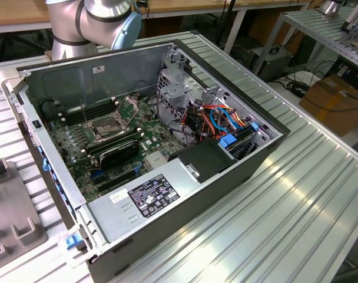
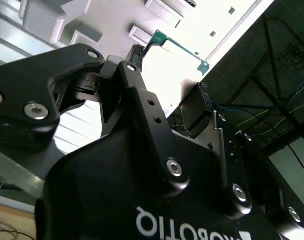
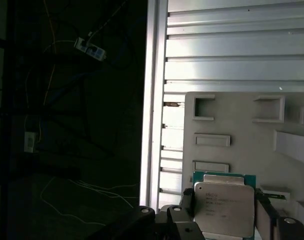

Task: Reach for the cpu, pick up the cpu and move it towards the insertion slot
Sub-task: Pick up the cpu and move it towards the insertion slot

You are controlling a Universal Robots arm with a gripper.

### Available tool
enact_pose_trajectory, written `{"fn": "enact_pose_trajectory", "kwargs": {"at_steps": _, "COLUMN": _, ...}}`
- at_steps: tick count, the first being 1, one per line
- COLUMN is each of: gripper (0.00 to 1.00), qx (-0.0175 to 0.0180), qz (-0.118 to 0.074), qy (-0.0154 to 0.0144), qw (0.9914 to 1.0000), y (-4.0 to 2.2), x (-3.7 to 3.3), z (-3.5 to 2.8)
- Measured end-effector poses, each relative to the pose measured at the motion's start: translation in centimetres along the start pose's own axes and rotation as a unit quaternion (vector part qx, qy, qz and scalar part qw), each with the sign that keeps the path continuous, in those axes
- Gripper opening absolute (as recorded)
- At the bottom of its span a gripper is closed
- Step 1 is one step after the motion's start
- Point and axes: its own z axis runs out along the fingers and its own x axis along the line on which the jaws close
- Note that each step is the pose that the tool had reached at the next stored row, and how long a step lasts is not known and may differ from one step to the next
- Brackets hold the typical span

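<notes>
Gripper (image 3: 226,202) clamped on two opposite sides of the cpu (image 3: 223,212), over a grey fixture tray (image 3: 232,120) near the ribbed table's (image 3: 232,50) edge, in the first wrist view. Exterior view shows the insertion slot (image 1: 105,127) inside the walled, open-topped computer case (image 1: 238,171), with the arm (image 1: 90,20) beyond its far rim.

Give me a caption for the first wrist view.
Gripper straddling the cpu, grey tray and ribbed table behind.

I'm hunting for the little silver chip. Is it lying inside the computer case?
No: in the first wrist view the claw grips the cpu in front of the grey tray.
</notes>
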Motion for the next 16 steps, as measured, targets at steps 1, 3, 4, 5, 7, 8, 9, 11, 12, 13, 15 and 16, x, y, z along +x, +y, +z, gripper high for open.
{"fn": "enact_pose_trajectory", "kwargs": {"at_steps": 1, "gripper": 0.55, "qx": 0.0000, "qz": 0.000, "qy": 0.0000, "qw": 1.00000, "y": 0.00, "x": 0.00, "z": 0.01}}
{"fn": "enact_pose_trajectory", "kwargs": {"at_steps": 3, "gripper": 0.55, "qx": 0.0003, "qz": 0.000, "qy": -0.0001, "qw": 1.00000, "y": -0.02, "x": -0.28, "z": 0.01}}
{"fn": "enact_pose_trajectory", "kwargs": {"at_steps": 4, "gripper": 0.55, "qx": 0.0005, "qz": 0.000, "qy": 0.0000, "qw": 1.00000, "y": -0.01, "x": -0.38, "z": 0.01}}
{"fn": "enact_pose_trajectory", "kwargs": {"at_steps": 5, "gripper": 0.55, "qx": 0.0008, "qz": 0.000, "qy": 0.0000, "qw": 1.00000, "y": -0.03, "x": -0.45, "z": 0.01}}
{"fn": "enact_pose_trajectory", "kwargs": {"at_steps": 7, "gripper": 0.55, "qx": 0.0010, "qz": 0.000, "qy": 0.0000, "qw": 1.00000, "y": -0.03, "x": -0.59, "z": 0.04}}
{"fn": "enact_pose_trajectory", "kwargs": {"at_steps": 8, "gripper": 0.55, "qx": 0.0010, "qz": 0.000, "qy": 0.0000, "qw": 1.00000, "y": -0.04, "x": -0.64, "z": 0.03}}
{"fn": "enact_pose_trajectory", "kwargs": {"at_steps": 9, "gripper": 0.55, "qx": 0.0010, "qz": 0.000, "qy": 0.0000, "qw": 1.00000, "y": -0.04, "x": -0.72, "z": 0.04}}
{"fn": "enact_pose_trajectory", "kwargs": {"at_steps": 11, "gripper": 0.55, "qx": 0.0010, "qz": 0.000, "qy": 0.0000, "qw": 1.00000, "y": -0.05, "x": -0.82, "z": 0.04}}
{"fn": "enact_pose_trajectory", "kwargs": {"at_steps": 12, "gripper": 0.55, "qx": 0.0010, "qz": 0.000, "qy": 0.0000, "qw": 1.00000, "y": -0.06, "x": -0.92, "z": 0.04}}
{"fn": "enact_pose_trajectory", "kwargs": {"at_steps": 13, "gripper": 0.55, "qx": 0.0010, "qz": 0.000, "qy": 0.0000, "qw": 1.00000, "y": -0.06, "x": -0.99, "z": 0.04}}
{"fn": "enact_pose_trajectory", "kwargs": {"at_steps": 15, "gripper": 0.55, "qx": 0.0010, "qz": 0.000, "qy": 0.0000, "qw": 1.00000, "y": -0.07, "x": -1.10, "z": 0.04}}
{"fn": "enact_pose_trajectory", "kwargs": {"at_steps": 16, "gripper": 0.55, "qx": 0.0010, "qz": 0.000, "qy": 0.0000, "qw": 1.00000, "y": -0.07, "x": -1.21, "z": 0.03}}
